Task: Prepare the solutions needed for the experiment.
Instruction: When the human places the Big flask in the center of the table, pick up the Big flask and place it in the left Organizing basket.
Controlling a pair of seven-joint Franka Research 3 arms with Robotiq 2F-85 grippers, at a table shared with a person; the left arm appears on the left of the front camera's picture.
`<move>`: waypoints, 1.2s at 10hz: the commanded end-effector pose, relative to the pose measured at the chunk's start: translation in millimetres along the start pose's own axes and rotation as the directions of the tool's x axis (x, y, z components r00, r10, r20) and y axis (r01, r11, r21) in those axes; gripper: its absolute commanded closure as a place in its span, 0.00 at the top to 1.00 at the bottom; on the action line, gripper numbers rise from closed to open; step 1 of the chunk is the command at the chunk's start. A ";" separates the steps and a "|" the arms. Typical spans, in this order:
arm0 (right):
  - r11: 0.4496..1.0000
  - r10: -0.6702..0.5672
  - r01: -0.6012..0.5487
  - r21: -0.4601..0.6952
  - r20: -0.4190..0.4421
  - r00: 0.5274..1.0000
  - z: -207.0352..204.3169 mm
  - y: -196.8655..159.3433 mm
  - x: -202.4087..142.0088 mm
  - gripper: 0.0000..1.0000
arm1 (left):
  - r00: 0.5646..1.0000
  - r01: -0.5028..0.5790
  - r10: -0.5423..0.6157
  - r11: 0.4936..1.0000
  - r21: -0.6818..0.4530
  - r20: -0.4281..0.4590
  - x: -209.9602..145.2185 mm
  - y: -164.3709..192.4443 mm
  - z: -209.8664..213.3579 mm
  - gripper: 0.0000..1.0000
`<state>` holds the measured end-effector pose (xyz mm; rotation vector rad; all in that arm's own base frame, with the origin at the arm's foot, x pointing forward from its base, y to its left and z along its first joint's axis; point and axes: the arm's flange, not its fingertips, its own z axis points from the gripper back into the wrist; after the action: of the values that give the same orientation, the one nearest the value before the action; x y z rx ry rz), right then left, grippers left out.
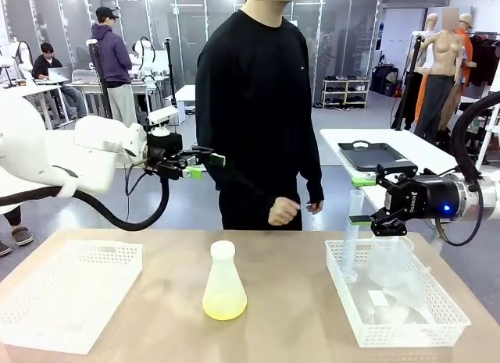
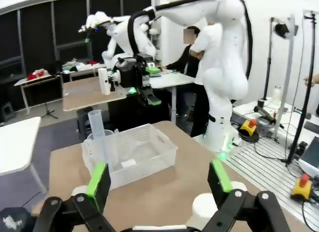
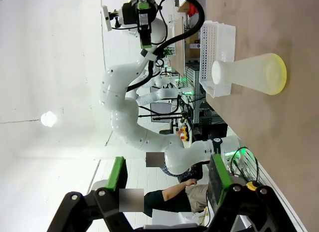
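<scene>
Tan tabletop [image 1: 297,332], lab behind. Pale yellow-green solutions [image 1: 224,305] lie shallow in translucent white conical flask [image 1: 223,265], lower centre. Left gripper [image 1: 206,165], right gripper [image 1: 361,200] both gape empty (mid-air). Risk: off-centre grab tips flask, spilling.

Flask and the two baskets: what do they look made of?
Flask: frosted, translucent white, probably plastic; the yellow-green solution shows dimly through. Left basket and right basket: matte white moulded plastic, going by their perforated grid walls.
</scene>
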<state>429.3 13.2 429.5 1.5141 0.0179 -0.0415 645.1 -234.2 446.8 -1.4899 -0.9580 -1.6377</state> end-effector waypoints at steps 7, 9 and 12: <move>1.000 0.002 -0.002 0.000 -0.003 1.000 -0.2 0.3 -1.2 0.83 | 0.999 0.030 -0.030 0.999 0.027 0.022 -0.1 0.3 10.7 1.00; 1.000 0.002 -0.002 0.000 -0.003 1.000 -0.2 0.3 -1.2 0.83 | 0.995 0.007 -0.015 0.997 0.081 0.099 -16.6 -13.7 3.5 1.00; 1.000 0.002 -0.002 0.000 -0.003 1.000 -0.2 0.3 -1.2 0.83 | 0.981 -0.017 0.005 0.998 0.061 0.193 -47.8 -27.5 -8.7 1.00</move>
<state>429.3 13.2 429.5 1.5141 0.0178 -0.0415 634.2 -228.7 399.9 -1.5986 -1.0440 -1.4631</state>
